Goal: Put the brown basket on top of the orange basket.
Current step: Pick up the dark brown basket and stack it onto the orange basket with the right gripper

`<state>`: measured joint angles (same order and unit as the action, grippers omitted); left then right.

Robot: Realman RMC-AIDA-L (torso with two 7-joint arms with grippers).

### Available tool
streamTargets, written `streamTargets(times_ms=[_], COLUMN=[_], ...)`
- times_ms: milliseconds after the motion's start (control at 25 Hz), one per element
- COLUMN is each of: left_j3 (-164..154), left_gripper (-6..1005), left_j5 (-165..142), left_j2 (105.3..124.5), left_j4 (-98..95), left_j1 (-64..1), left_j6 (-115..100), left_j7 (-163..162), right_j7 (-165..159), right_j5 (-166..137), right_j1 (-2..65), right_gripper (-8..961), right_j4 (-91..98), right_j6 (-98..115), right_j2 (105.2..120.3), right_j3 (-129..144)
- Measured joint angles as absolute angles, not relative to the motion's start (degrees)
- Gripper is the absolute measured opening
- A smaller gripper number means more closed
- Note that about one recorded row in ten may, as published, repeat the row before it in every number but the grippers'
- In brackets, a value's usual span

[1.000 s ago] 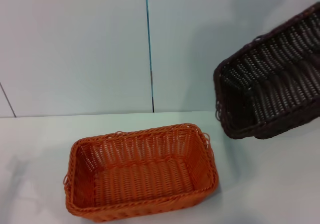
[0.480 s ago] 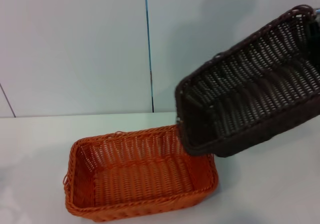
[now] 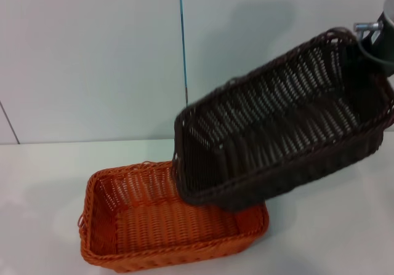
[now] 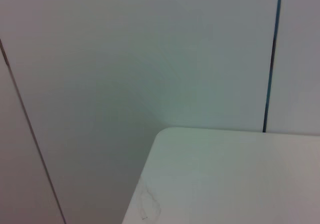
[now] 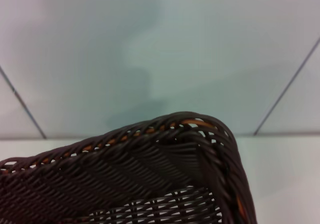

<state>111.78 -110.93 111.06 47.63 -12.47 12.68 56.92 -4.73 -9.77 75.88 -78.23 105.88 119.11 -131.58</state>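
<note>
Head view: right claw [image 3: 369, 38] grips the right-end rim of the brown basket [image 3: 277, 127], finger state indiscernible. Basket hangs tilted, low end over the orange basket [image 3: 154, 219] on the worktop [image 3: 332, 238]. Advice: level, centre, then lower. Left claw unseen.

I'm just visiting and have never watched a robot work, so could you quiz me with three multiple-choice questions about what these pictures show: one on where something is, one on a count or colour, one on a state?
1. Where is the dark brown rectangular wicker basket?
A. Held in the air, partly over the bright orange rectangular wicker basket
B. Standing on the white table left of it
C. Nested fully inside it

2. How many baskets are there?
A. One
B. Two
C. Three

3. How does the brown basket sit?
A. Upside down
B. Level
C. Tilted, its lower end toward the orange one

Answers: 1 A, it hangs off the table with the right pincer at its raised end; 2 B, one brown, one orange; 3 C, its end by the pincer is higher.
</note>
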Motion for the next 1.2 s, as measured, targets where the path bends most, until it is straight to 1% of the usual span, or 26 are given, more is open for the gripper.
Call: streamTargets(times_ms=[120,320,560,880,1120,1200], left_j3=[111.0,109.6,109.2,108.3,107.1,106.7], left_gripper=[908,908,908,908,908,908], left_j5=[-110.7,-110.6,-109.8,-109.0,-108.4,-108.0], left_j2=[110.53,110.01,109.47,108.7,107.62,107.1], left_j4=[47.2,46.7,46.6,46.5,46.5,46.2], left_j1=[-12.6,-12.7,-12.2,-11.7,-11.5,-11.5], left_j6=[12.6,12.5,12.4,12.3,12.5,12.7], left_j7=[56.8,56.5,56.4,56.4,56.4,56.3], right_j7=[-6.3,-12.1,-15.6,-21.2,-24.9,-25.4], right_j5=[-6.4,3.5,7.7,14.5,17.8,17.8], right_j1=[74.8,70.3,68.1,60.9,56.7,56.3], right_gripper=[133,133,133,133,133,133], right_j4=[-78.1,-80.6,-81.9,-86.7,-87.4,-87.4], right_j6=[106.3,103.3,101.5,96.8,90.5,90.0], right_j2=[119.2,119.15,119.21,119.27,119.31,119.31], right_j3=[-131.0,-123.7,-119.2,-111.7,-105.2,-104.2])
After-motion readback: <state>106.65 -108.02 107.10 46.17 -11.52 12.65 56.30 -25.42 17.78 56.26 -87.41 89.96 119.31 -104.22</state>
